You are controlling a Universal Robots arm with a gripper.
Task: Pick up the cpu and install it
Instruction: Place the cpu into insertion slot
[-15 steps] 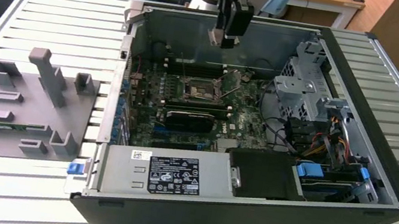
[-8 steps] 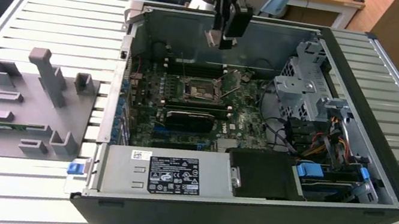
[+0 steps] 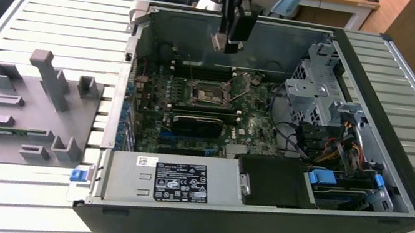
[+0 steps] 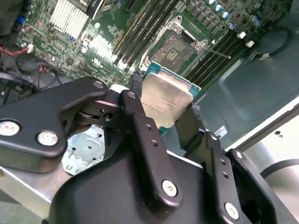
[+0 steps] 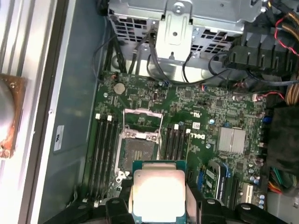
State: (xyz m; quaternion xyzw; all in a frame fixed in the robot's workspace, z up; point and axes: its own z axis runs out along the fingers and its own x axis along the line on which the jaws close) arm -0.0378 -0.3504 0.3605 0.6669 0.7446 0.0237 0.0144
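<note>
**A:** Where is the cpu (image 4: 164, 95) right now?

**B:** In the claw. In the second wrist view the gripper (image 4: 164, 103) is clamped on it, and the two black fingers (image 4: 191, 122) press on opposite edges. The silvery plate faces the camera. The first wrist view shows the same grip.

**A:** And where does the arm hang?

**B:** In the exterior view the gripper (image 3: 227, 45) sits at the upper middle of the frame. It is over the open computer case (image 3: 257, 226) and well above the motherboard (image 3: 248, 123). There is a pale patch at its tip that is probably the chip, but I can't be sure from that angle.

**A:** What matters for seating it?

**B:** The socket (image 3: 209, 93). In the exterior view it lies below the claw, a little lower in the frame and near the centre. In the first wrist view the socket (image 5: 140, 147) is just beyond the chip's edge, between the two banks of memory slots (image 5: 103, 149). Its frame is swung up and the dark contact field is bare. The chip is nearly square, and its sides run roughly parallel to the socket's.

**A:** What else is in the case?

**B:** A black card (image 3: 202, 122) sits just below the socket in the frame, and the power supply (image 3: 171, 180) is along the lower edge. The drive cage (image 3: 319, 78) is at upper right, with cable bundles beside it.
</note>
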